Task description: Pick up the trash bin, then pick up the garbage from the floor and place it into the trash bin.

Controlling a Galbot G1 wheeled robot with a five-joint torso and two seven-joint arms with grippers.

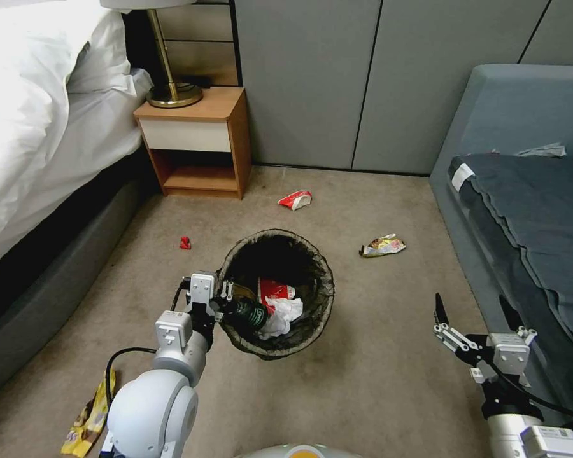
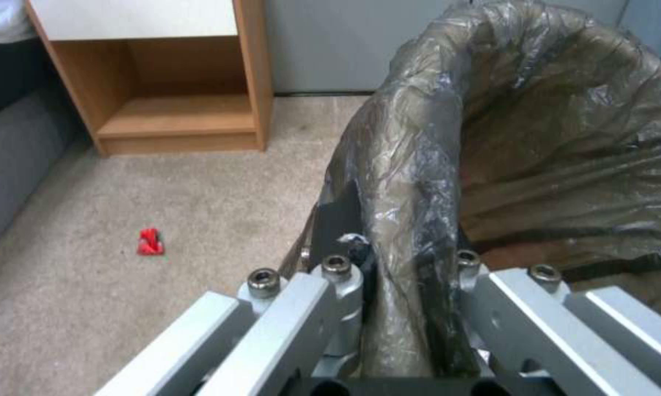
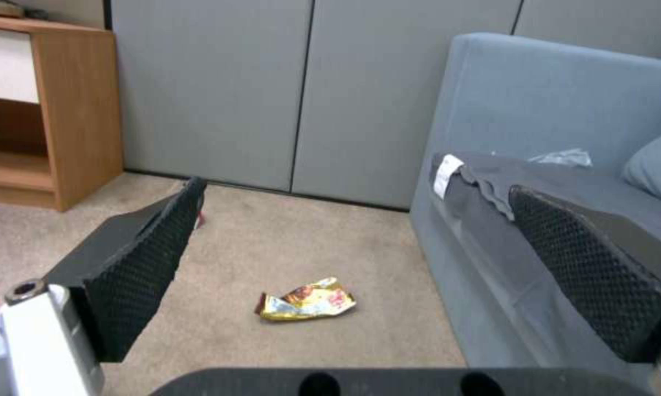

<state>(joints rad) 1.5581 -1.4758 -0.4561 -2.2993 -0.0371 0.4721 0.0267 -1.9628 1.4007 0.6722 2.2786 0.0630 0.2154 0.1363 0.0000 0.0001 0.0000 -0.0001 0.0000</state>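
Plastic bin (image 1: pixel 277 292) hung above floor (image 1: pixel 375 381), left gripper (image 1: pixel 226 299) pinching its lined rim at nine o'clock. Right gripper (image 1: pixel 471 318) hovered spread; wrapper (image 1: pixel 382 245) at one o'clock. Thin liner might slip, tipping bin.

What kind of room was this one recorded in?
Most likely a bedroom or hotel-style room: a bed with white bedding, a wooden nightstand carrying a brass lamp, and a grey-blue sofa on beige carpet.

No legible text or labels
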